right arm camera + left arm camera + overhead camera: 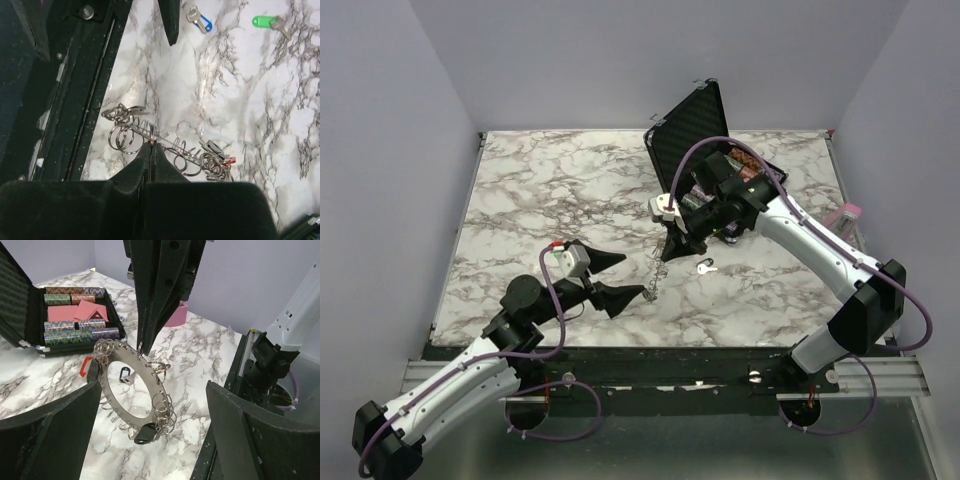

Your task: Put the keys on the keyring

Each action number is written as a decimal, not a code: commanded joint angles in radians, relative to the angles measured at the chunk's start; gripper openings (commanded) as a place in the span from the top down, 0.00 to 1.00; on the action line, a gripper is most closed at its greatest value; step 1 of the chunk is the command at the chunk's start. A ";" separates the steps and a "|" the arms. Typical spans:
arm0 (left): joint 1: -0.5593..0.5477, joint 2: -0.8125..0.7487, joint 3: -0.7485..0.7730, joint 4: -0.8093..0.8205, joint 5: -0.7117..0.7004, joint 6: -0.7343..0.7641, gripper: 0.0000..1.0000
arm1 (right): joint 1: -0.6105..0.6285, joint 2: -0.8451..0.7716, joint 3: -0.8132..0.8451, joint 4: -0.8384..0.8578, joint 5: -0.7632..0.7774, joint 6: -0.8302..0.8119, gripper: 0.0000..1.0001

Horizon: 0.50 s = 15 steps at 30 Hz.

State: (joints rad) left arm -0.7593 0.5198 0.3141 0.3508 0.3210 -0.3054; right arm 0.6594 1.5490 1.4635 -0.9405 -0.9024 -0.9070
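Nearest the arms' bases, the left gripper is held well above the marble table with its two black fingers spread wide and holding nothing. Between and just beyond those fingers hangs the keyring, a flat silver hoop edged with many small split rings. It is tilted, and its lower edge is clear of the table. A black-headed key hangs at its bottom, and a red tag shows at its left side. The right gripper slants down from above, its fingers pressed together on the hoop's upper rim, so that this arm alone carries the ring. In the right wrist view a blue-headed key and a green-headed key lie loose on the marble, apart from the ring and from each other. Farther back, at the table's far right, a black case stands open with rows of coloured chips inside.
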 commanded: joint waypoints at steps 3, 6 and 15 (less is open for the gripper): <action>0.006 0.074 0.054 -0.072 0.033 0.155 0.07 | 0.014 0.020 0.077 -0.153 0.123 -0.087 0.99; 0.005 0.144 0.092 -0.055 0.067 0.236 0.10 | 0.022 0.025 0.087 -0.161 0.128 -0.089 0.99; 0.005 0.319 0.122 0.149 0.122 0.276 0.29 | 0.026 0.046 0.089 -0.178 0.086 -0.086 0.99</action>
State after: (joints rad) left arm -0.7586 0.7956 0.4103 0.3653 0.3855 -0.0681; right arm 0.6750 1.5818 1.5242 -1.0924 -0.7975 -0.9813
